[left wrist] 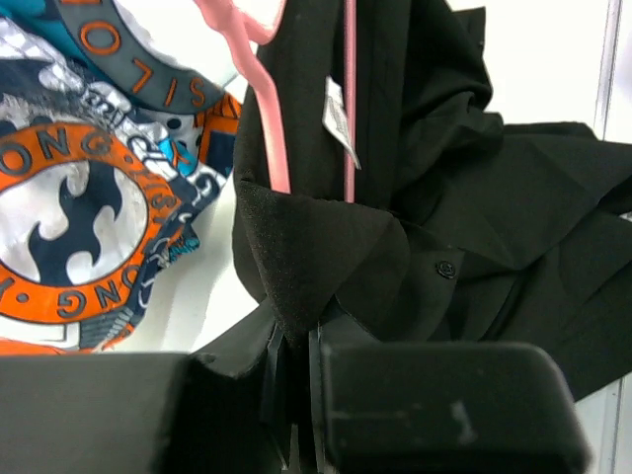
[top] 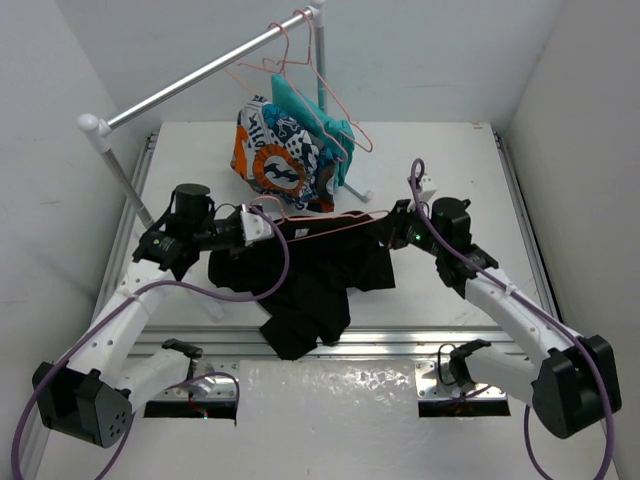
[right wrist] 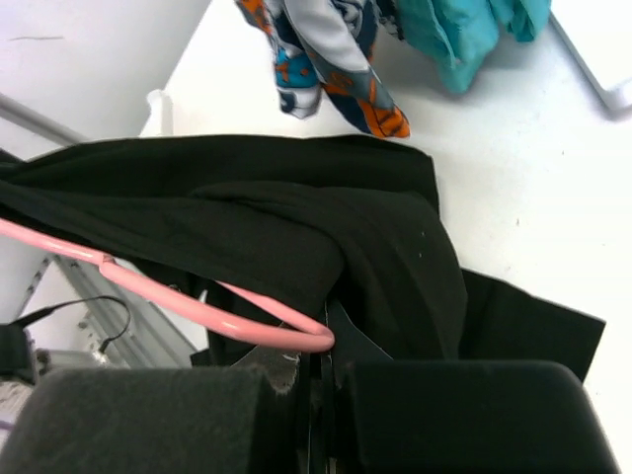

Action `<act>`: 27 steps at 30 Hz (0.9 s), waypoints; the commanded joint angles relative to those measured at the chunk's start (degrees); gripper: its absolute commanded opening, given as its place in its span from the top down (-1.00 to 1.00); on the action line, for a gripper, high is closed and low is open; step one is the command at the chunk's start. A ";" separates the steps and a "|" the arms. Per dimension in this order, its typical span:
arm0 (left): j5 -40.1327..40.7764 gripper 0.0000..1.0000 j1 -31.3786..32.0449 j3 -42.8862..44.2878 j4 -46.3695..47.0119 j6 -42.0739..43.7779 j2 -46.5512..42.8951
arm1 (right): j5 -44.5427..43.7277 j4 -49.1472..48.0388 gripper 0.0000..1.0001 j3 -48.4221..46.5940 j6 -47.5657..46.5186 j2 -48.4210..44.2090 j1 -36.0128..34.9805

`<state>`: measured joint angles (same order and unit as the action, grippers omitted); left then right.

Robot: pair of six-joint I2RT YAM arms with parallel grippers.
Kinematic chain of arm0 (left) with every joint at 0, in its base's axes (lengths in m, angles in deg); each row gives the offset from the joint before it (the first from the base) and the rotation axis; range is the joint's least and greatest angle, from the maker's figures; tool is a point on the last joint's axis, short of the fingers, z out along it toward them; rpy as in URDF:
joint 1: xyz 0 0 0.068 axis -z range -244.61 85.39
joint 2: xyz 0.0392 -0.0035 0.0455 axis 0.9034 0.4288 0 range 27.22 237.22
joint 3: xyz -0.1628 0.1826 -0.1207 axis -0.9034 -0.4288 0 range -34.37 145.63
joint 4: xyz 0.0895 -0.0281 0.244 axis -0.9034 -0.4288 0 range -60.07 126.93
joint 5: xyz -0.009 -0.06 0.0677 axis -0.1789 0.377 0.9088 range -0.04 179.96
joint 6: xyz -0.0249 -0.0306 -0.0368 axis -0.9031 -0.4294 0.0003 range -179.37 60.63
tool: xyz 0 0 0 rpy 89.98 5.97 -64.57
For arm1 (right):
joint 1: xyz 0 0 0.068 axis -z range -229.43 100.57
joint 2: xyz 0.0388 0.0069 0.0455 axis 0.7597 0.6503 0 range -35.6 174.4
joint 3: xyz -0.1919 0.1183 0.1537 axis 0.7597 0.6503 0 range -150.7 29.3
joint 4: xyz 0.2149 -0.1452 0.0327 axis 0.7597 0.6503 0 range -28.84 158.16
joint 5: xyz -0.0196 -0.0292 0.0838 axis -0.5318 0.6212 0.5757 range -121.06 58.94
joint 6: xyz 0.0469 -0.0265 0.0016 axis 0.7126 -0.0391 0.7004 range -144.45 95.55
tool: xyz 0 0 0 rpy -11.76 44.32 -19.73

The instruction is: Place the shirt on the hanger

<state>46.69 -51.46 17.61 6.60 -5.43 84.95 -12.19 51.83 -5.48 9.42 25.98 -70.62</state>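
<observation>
The black shirt (top: pixel 310 280) hangs in a bunch between my two grippers above the middle of the table. The pink wire hanger (top: pixel 335 222) runs through its top edge. My left gripper (top: pixel 268 222) is shut on a fold of the shirt (left wrist: pixel 316 247) at the collar, beside the white neck label (left wrist: pixel 339 123) and the hanger's wires (left wrist: pixel 269 118). My right gripper (top: pixel 392 224) is shut on the shirt's cloth beside the hanger's end (right wrist: pixel 247 321), where the wire bends back; the shirt (right wrist: pixel 296 227) drapes over that end and presses against the jaws.
A clothes rail (top: pixel 200 75) on white posts crosses the back left. Other pink hangers (top: pixel 325 75) hang from it, with a patterned orange-blue-white garment (top: pixel 275 155) and a teal garment (top: pixel 320 120). The rack's foot (top: pixel 358 190) stands just behind the shirt.
</observation>
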 commanded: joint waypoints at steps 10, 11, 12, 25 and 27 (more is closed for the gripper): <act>0.56 1.00 -1.02 -1.19 8.97 -11.30 -0.87 | 13.97 0.20 0.89 -1.87 -2.93 3.28 8.62; -0.06 1.00 -1.02 -1.19 8.97 -11.57 -0.78 | 14.17 0.09 0.30 -1.52 -3.36 3.11 8.62; -0.33 1.00 -1.02 -1.19 9.06 -12.09 -0.61 | 14.00 0.09 0.06 -1.17 -3.80 2.58 8.62; 2.40 1.00 0.12 0.66 2.92 -6.31 2.64 | 15.65 4.85 -0.35 -0.98 -23.14 -11.13 8.19; 1.26 1.00 0.74 0.92 1.59 -4.54 2.91 | 18.64 2.75 -0.35 -1.69 -26.20 -13.23 6.78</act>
<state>50.67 -51.46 16.28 10.19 -14.13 87.92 -0.74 58.70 -3.93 -9.55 15.49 -62.41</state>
